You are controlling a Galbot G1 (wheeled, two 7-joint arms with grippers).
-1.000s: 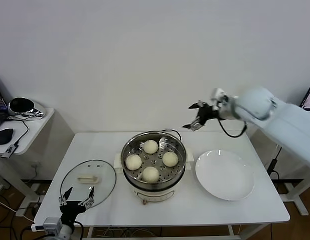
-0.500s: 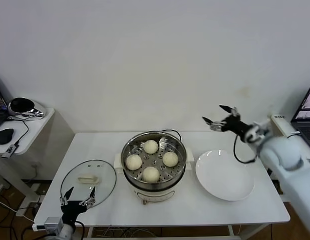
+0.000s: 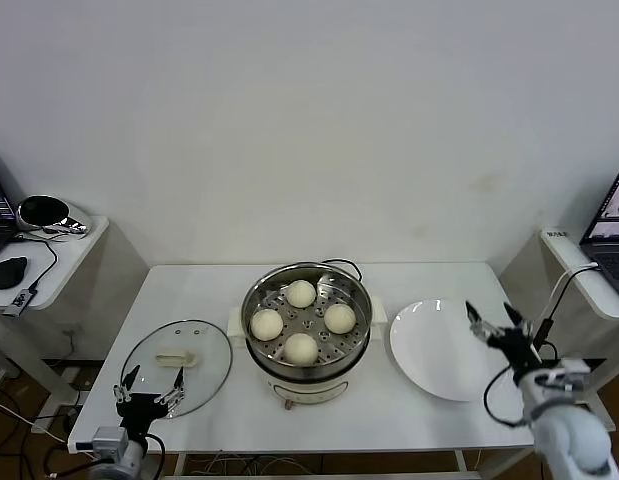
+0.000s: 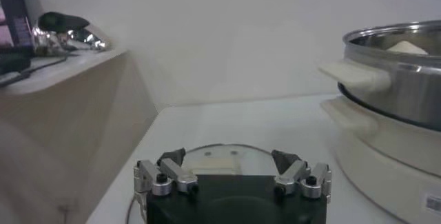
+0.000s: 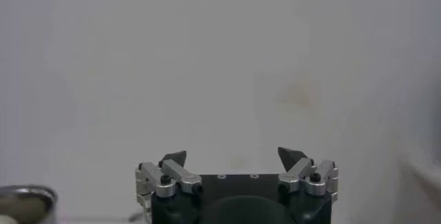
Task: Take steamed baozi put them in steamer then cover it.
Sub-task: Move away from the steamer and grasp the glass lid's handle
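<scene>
— Since a second ago our right hand [image 3: 492,323] has swung from high behind the steamer [image 3: 306,322] down to the worktop's [image 3: 409,415] edge at 3 o'clock, past the white plate [image 3: 444,350]. Its fingers are spread wide, holding nothing.

— And our left hand [image 3: 148,389]?

— It has stayed at 7 o'clock, just in front of the cover [image 3: 177,350], fingers wide apart and empty. That glass lid lies flat on the worktop at 9 o'clock of the steamer.

— We see all four steamed baozi [image 3: 301,293] on the perforated tray in the pot, with nothing over them.

— Around us: a black cable [image 3: 341,264] behind the steamer, a side table [image 3: 59,262] at far left with a mouse [image 3: 8,271] and shiny kettle [image 3: 44,213], a laptop [image 3: 612,208] at far right, and a plain white wall [image 3: 309,120] behind.
</scene>
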